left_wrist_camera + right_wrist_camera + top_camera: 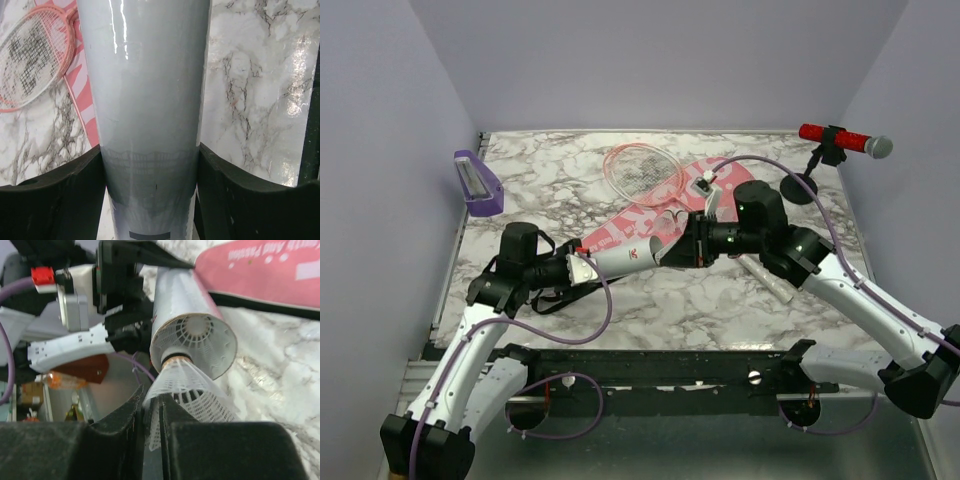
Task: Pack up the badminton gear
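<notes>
Tube [145, 100] was clamped level over surface [720, 300] by left gripper [150, 190], mouth turned toward right gripper [152, 425] for loading. Shuttlecock [190, 390] was pinched by skirt in right gripper, cork nosed into tube mouth.

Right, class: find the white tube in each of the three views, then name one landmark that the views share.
Top external: the white tube lies slantwise at the centre of the picture.
Left wrist: the tube fills the middle, top to bottom, between two dark fingers.
Right wrist: upper centre, open mouth towards the camera, a shuttlecock at it.
Shared landmark: the pink bag, beside the tube.
</notes>
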Motion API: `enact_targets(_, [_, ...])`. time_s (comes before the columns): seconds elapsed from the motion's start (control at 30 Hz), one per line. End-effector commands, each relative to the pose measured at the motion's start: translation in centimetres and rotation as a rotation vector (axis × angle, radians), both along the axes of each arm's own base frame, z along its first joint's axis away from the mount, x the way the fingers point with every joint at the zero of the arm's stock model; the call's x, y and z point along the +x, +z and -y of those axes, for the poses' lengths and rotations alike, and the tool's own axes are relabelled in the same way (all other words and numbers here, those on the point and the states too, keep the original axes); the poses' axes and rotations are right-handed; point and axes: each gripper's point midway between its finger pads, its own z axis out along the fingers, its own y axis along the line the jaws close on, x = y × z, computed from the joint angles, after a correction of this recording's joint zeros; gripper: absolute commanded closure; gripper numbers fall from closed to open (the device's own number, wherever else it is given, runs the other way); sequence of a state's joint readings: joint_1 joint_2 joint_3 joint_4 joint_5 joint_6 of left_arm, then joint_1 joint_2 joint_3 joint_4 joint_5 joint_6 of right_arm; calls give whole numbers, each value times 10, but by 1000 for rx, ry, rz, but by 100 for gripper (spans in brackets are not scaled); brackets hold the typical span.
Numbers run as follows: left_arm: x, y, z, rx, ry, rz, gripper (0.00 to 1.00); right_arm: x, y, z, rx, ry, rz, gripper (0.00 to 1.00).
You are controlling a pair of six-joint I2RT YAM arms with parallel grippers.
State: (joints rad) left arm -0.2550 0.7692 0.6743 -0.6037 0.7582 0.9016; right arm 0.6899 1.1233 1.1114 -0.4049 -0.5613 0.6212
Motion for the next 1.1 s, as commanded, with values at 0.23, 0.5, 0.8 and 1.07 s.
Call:
enact_targets(0.23, [-31, 31, 16, -68, -204, 87, 51, -20, -1, -5, -61, 42, -3, 70])
enact_targets(0.5, [-43, 30, 20, -106, -216, 38, 53, -19, 13, -14, 2, 66, 4, 63])
enact_targets(0.8, [-27, 36, 23, -179, -115, -18, 55, -27, 28, -16, 114, 63, -3, 59])
enact_targets(1.07, [-30, 29, 25, -218, -78, -101, 55, -20, 53, -9, 140, -2, 63, 51])
